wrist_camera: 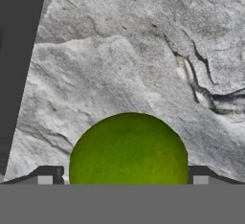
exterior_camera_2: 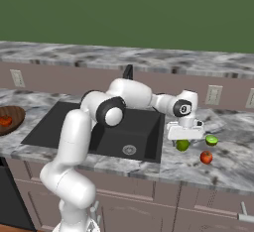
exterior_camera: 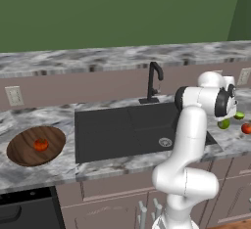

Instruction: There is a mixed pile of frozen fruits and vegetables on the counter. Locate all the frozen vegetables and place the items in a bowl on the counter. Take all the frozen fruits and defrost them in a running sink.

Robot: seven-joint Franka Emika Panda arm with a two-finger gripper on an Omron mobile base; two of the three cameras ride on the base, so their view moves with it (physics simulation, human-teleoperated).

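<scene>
My gripper (exterior_camera_2: pixel 182 140) hangs open right over the plain green ball (exterior_camera_2: pixel 182 145), on the counter (exterior_camera_2: pixel 225 172) to the right of the sink (exterior_camera_2: pixel 54 127). In the hand view the green ball (wrist_camera: pixel 129 149) sits between the two fingertips (wrist_camera: pixel 45 176), one on each side, with small gaps. Just beyond lie the flattish green piece (exterior_camera_2: pixel 212 140) and the small red ball (exterior_camera_2: pixel 206 157). Far left, the wooden bowl (exterior_camera: pixel 19 159) holds the red-orange tomato-like lump (exterior_camera: pixel 41 145). In the left base view the green ball (exterior_camera: pixel 224 124) peeks out below the hand.
A black curved faucet (exterior_camera: pixel 154 81) stands behind the dark sink (exterior_camera: pixel 122 130), whose silver drain (exterior_camera: pixel 165 142) is near its right side. My arm reaches across the basin. Wall outlets (exterior_camera_2: pixel 213 94) sit on the backsplash behind the fruit.
</scene>
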